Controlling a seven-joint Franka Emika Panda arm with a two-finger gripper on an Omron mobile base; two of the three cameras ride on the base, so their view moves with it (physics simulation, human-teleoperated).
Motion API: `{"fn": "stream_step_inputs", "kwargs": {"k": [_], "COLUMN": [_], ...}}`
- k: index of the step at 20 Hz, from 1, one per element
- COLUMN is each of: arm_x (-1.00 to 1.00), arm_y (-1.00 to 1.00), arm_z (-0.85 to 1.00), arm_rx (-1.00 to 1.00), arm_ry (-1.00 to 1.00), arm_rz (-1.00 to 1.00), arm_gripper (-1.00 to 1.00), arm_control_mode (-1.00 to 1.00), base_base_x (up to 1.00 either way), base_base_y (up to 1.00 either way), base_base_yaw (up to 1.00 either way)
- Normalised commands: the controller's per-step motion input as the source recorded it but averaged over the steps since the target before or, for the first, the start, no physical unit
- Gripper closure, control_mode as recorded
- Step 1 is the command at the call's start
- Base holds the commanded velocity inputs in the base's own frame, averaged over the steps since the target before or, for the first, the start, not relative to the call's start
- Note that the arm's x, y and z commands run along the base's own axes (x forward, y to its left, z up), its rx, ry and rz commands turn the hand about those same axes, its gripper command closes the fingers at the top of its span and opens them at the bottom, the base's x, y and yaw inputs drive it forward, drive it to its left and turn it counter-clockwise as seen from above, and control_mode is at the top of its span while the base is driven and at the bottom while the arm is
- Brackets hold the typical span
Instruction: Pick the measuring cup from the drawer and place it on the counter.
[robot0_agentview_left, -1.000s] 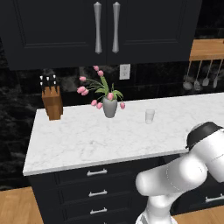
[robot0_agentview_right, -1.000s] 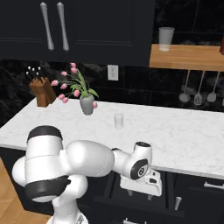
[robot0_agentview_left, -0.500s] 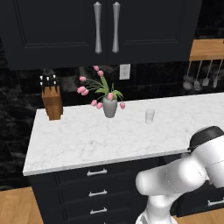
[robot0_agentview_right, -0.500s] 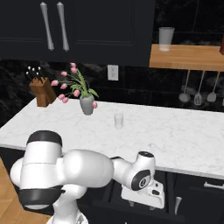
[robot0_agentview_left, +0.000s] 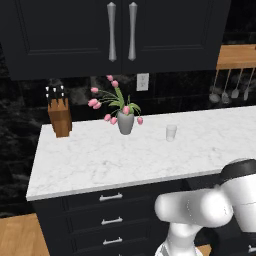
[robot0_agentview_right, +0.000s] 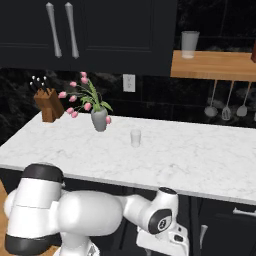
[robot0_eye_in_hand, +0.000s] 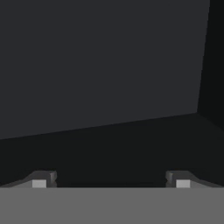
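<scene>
The pincer points into a dark drawer interior, its tips set wide apart with nothing between them. In the right base view the arm reaches low under the edge of the desk, its hand in front of the black cabinets. The cup cannot be made out in the hand view. On the desk stand a tumbler, a vase of pink tulips and a knife block, well apart.
</scene>
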Motion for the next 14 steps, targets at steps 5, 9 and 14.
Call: {"fn": "stream_step_inputs", "kwargs": {"k": [5,9,14], "arm_x": [-0.62,-0.11,0.0], "arm_y": [0.0,0.0,0.0], "arm_z": [-0.2,0.0,0.0], "arm_rx": [0.0,0.0,0.0], "arm_ry": [0.11,0.04,0.0], "arm_rz": [0.0,0.0,0.0], "arm_gripper": [-1.0,-1.0,-1.0], "arm_control_mode": [-1.0,-1.0,-1.0], "base_base_x": [0.0,0.0,0.0], "base_base_y": [0.0,0.0,0.0], "base_base_yaw": [0.0,0.0,0.0]}}
